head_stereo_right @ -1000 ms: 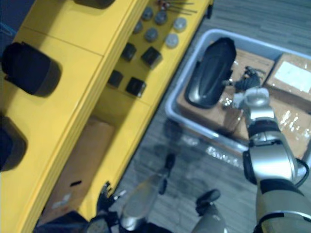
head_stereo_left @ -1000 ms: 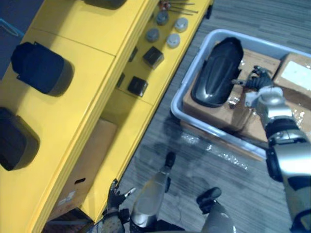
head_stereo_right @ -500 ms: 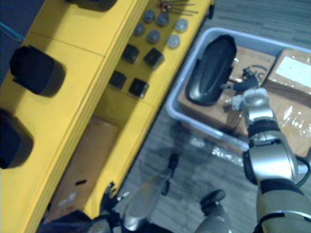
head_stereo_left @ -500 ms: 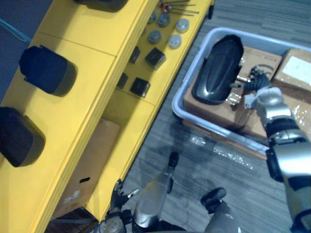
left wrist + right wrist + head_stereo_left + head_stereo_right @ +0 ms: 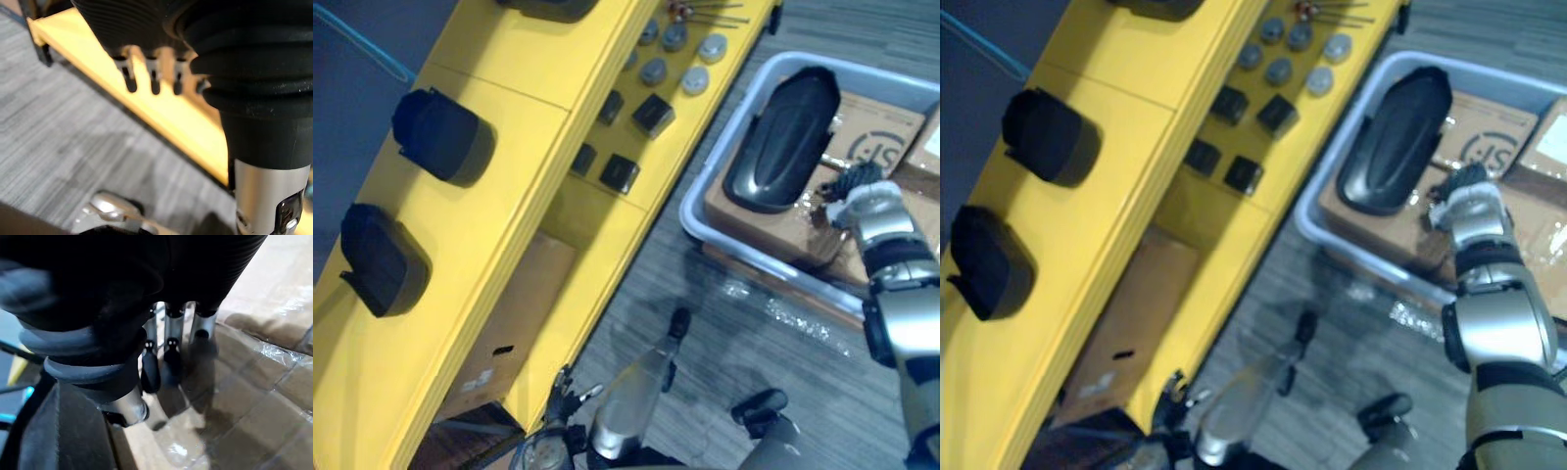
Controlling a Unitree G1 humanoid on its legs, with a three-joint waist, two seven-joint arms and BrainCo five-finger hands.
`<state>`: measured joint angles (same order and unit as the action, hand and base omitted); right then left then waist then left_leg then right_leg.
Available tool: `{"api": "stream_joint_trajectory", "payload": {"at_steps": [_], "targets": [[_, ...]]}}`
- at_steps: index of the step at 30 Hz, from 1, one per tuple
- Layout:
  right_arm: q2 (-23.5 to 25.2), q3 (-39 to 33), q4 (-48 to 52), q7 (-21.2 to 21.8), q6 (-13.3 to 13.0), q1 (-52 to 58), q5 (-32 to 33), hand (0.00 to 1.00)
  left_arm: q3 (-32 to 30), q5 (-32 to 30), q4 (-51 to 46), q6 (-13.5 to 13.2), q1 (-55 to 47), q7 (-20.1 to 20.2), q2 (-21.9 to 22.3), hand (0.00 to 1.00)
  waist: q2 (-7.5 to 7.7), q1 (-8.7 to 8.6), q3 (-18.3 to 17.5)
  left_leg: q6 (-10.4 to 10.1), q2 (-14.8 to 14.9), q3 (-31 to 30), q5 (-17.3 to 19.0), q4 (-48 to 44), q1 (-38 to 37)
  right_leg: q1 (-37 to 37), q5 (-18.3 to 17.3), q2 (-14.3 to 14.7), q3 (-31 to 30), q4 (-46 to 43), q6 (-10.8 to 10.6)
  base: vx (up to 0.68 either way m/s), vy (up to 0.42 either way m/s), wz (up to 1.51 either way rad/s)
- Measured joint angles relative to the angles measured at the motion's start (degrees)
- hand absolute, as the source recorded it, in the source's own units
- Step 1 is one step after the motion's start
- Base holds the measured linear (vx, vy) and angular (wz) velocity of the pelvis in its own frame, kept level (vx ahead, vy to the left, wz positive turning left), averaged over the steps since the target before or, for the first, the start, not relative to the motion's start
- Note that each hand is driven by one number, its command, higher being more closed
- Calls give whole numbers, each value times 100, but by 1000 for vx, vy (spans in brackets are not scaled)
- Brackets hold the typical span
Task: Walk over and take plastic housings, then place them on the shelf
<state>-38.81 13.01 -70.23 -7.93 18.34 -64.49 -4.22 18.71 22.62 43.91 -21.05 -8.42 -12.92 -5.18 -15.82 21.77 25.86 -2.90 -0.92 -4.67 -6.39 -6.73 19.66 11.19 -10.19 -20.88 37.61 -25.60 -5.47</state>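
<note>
In the grey bin point(image 5: 705, 223), along the wall nearest the yellow shelf point(image 5: 538, 69): one long black plastic housing point(image 5: 783, 142), lying domed side up on a cardboard box point(image 5: 769, 223), not yet lifted. Just beside the housing's near end, over the same box: the right hand point(image 5: 847, 184), fingers point(image 5: 172, 333) pointing down, loosely straight, closed around nothing; tips close to the plastic-wrapped cardboard, contact impossible to tell. Low by the near end of the shelf: the left hand point(image 5: 563, 387), fingers point(image 5: 154, 81) hanging slack and empty above the grey floor point(image 5: 58, 122). On the shelf's top board, toward the edge away from the bin: a squat black housing point(image 5: 382, 259) nearer, a second squat housing point(image 5: 440, 135) farther along, well apart, and part of a third housing point(image 5: 548, 8) at the far end. On the lower board: small black blocks point(image 5: 653, 115) and, toward the far corner, grey round discs point(image 5: 695, 80). Also on the lower board, at its near end: a brown carton point(image 5: 509, 333).
</note>
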Motion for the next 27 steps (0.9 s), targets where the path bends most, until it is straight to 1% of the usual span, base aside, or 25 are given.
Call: {"api": "stream_joint_trajectory", "payload": {"at_steps": [3, 4, 5, 6, 7, 8, 9, 10, 11, 12, 13, 14, 15, 17, 19, 21, 23, 24, 25, 26, 27], "targets": [[-1, -1, -31, -118, 165, -87, -151, 100, -8, 5, -1, -1, 0, 67, -2, 0, -1, 4, 0, -4, -17, -64, -3, -17, 37, -2, -1, -5, 46, 0, -1, -18, -12, 11], [-1, -2, -60, -219, 301, -126, -232, 100, -6, 4, -17, -2, -1, 94, -1, 0, -1, 28, -1, -4, -24, -82, -3, -32, 37, -27, -3, -6, 67, 6, -3, -15, -9, 7], [-2, -2, -69, -288, 339, -132, -259, 100, -6, 4, -28, -3, -1, 107, -1, 0, -1, 47, -1, -4, -24, -87, -3, -36, 37, -34, -4, -6, 74, 7, -2, -28, -14, 6], [-5, -4, -88, -497, 456, -135, -345, 100, -6, 2, -71, -4, -4, 179, -1, 0, -1, 92, -1, -4, -24, -93, -3, -38, 38, -37, -4, -6, 82, 8, -2, 0, 0, 0], [-5, -4, -113, -577, 474, -136, -345, 0, -6, 0, -84, -5, -6, 198, -1, 0, -1, 97, -1, -4, -24, -97, -3, -41, 39, -44, -4, -6, 88, 9, -2, -36, -14, 4], [-11, -17, -195, -748, 518, -149, -348, 0, -8, 0, -131, -8, -26, 202, -2, 0, -1, 96, -1, -4, -26, -105, -3, -49, 38, -63, -4, -5, 107, 19, -1, -25, -9, 4], [-18, -39, -220, -807, 522, -166, -347, 0, -8, 0, -151, -8, -36, 203, -2, 0, -1, 94, -1, -4, -26, -107, -3, -56, 38, -74, -3, -2, 114, 28, -1, -32, -10, 5], [-47, -64, -266, -991, 518, -177, -301, 0, -10, 0, -207, -8, -62, 201, -2, 0, -1, 89, -1, -4, -26, -114, -3, -61, 37, -92, -3, 3, 130, 41, -2, -42, -12, 5], [-174, -110, -363, -1300, 506, -176, -197, 0, -12, -8, -281, -15, -96, 194, -3, 0, 0, 87, 0, -4, -22, -129, -3, -69, 37, -119, 3, 22, 147, 78, -6, -36, -10, 4], [-199, -155, -384, -1364, 498, -177, -177, 0, -12, -9, -287, -15, -101, 191, -3, 0, 0, 86, 0, -4, -21, -129, -3, -70, 37, -121, 5, 27, 147, 87, -8, -41, -17, 1], [-313, -262, -452, -1627, 391, -176, -11, 0, -12, -12, -340, -16, -145, 184, -3, 0, 2, 67, 1, -4, -9, -126, -3, -70, 36, -134, 31, 58, 144, 137, -17, -24, -14, -4], [-375, -300, -458, -1743, 310, -177, 70, 0, -15, -13, -376, -16, -176, 181, -3, 0, 4, 51, 3, -4, 1, -121, -3, -69, 37, -139, 59, 79, 138, 164, -21, -38, -25, -8], [-541, -377, -434, -1987, -78, -219, 191, 0, -19, -21, -497, -17, -277, 176, -1, 0, 6, -54, 4, -4, 31, -109, -4, -70, 32, -167, 129, 138, 137, 263, -18, -23, -20, -8], [-633, -377, -393, -2094, -363, -282, 209, 0, -18, -48, -527, -18, -313, 173, -2, 0, 6, -112, 4, -4, 58, -95, -3, -69, 10, -205, 167, 179, 131, 333, -19, -16, -17, -10], [-806, -268, -124, -2111, -925, -446, 296, 0, -37, -52, -532, -17, -338, 159, -3, 0, 14, -205, 10, -5, 113, -29, -2, -43, -82, -268, 191, 243, 76, 405, -10, -36, -43, -17], [-842, -79, 173, -2104, -1145, -581, 295, 0, -34, -51, -578, -17, -366, 116, 0, 0, 26, -216, 19, -5, 163, 64, -2, 28, -189, -278, 192, 278, -15, 422, -7, -39, -43, -24], [-852, 170, 624, -1970, -1546, -729, 323, 0, -27, -50, -668, -21, -386, 61, 0, 0, 26, -282, 19, -7, 210, 80, -1, 54, -261, -320, 179, 324, -41, 441, 16, -51, -56, -15], [-850, 246, 722, -1879, -1647, -769, 341, 0, -20, -50, -689, -25, -387, 61, 0, 0, 26, -297, 19, -7, 222, 80, -1, 59, -259, -314, 175, 335, -41, 441, 21, -63, -60, -4], [-833, 417, 925, -1645, -1854, -821, 383, 0, -18, -50, -693, -36, -386, 61, 0, 0, 26, -321, 18, -19, 238, 78, -10, 85, -268, -307, 167, 344, -41, 430, 31, -51, -43, -1], [-819, 495, 976, -1567, -1919, -825, 416, 0, -18, -50, -689, -37, -386, 59, 0, 0, 26, -322, 18, -26, 238, 77, -16, 101, -279, -308, 164, 342, -42, 420, 33, -59, -50, 1], [-744, 640, 1043, -1415, -2051, -826, 398, 0, -16, -50, -680, -48, -386, 60, 0, 0, 26, -319, 19, -37, 236, 75, -24, 128, -293, -304, 153, 332, -41, 395, 42, -34, -27, 2]]}}
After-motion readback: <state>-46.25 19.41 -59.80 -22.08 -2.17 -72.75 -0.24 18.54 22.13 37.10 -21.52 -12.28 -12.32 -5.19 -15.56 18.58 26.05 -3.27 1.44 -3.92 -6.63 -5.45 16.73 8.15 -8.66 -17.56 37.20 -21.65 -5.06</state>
